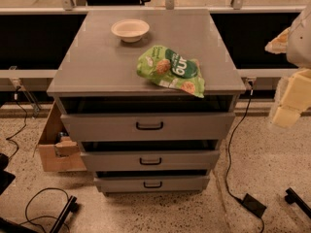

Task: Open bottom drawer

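The bottom drawer [121, 183] sits lowest in the grey cabinet [97, 67], close to the floor, with its small black loop handle [152, 184] centred on the front. It looks shut or nearly so, though the dark gap above leaves me unsure. The gripper [287, 108] hangs at the right edge, well apart from that handle and higher. It is released, not clenched. I judge this the approach step: next I must bring it down and left onto the handle.

The pale arm [302, 35] shows at the right edge, its tool [287, 106] hanging downward in open air.
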`<move>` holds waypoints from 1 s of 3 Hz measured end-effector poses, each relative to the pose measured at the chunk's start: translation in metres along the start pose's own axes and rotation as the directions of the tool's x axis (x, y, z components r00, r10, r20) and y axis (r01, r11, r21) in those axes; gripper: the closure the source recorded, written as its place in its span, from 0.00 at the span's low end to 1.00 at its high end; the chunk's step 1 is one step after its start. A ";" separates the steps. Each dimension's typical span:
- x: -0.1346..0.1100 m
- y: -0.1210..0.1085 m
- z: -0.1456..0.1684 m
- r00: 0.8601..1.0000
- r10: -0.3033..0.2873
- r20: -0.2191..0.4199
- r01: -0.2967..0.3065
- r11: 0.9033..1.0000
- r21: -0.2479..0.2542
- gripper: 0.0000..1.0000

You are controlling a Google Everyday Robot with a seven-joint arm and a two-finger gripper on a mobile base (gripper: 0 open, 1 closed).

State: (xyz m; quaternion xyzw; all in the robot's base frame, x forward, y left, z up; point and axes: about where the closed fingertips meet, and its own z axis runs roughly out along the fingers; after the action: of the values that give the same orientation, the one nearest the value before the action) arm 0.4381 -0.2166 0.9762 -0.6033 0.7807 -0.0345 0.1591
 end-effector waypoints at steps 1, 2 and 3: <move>0.000 0.000 0.000 1.000 0.000 0.000 0.000 1.000 0.000 0.00; -0.001 0.009 0.021 1.000 0.002 -0.003 -0.002 1.000 -0.005 0.00; -0.006 0.036 0.063 0.999 0.012 0.032 -0.012 1.000 -0.014 0.00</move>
State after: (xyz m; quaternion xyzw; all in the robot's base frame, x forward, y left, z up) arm 0.4246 -0.1926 0.9094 -0.6001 0.7820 -0.0184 0.1674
